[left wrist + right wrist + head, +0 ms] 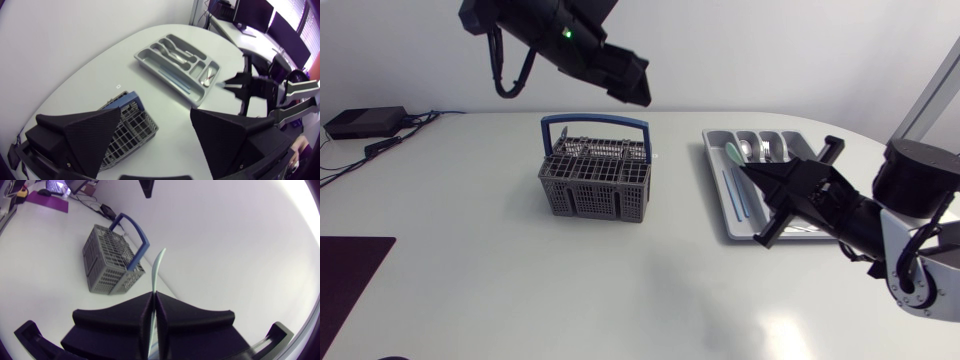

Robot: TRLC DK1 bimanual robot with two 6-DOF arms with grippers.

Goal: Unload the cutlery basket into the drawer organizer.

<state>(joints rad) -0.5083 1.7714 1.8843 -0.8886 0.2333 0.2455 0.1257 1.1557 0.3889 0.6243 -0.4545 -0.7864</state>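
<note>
Pinching a pale green utensil (157,266), right gripper (154,297) above the grey drawer organizer (716,186) at right, left gripper (156,113) spread wide, high over the cutlery basket (595,178), mid-worktop (470,250).

The white table (520,270) carries a cutlery basket (595,180), a drawer organizer (718,175) and a black box (365,122).

L wrist cam | L gripper (156,119) fingers (85,137) wide apart | grey cutlery basket (132,127) w/ blue handle (126,100) on worktop (95,70), partly behind one finger | grey organizer (146,63) ahead, spoons (178,53) in compartments, blue item (172,77) in long slot | R gripper (226,84) close by organizer corner
</note>
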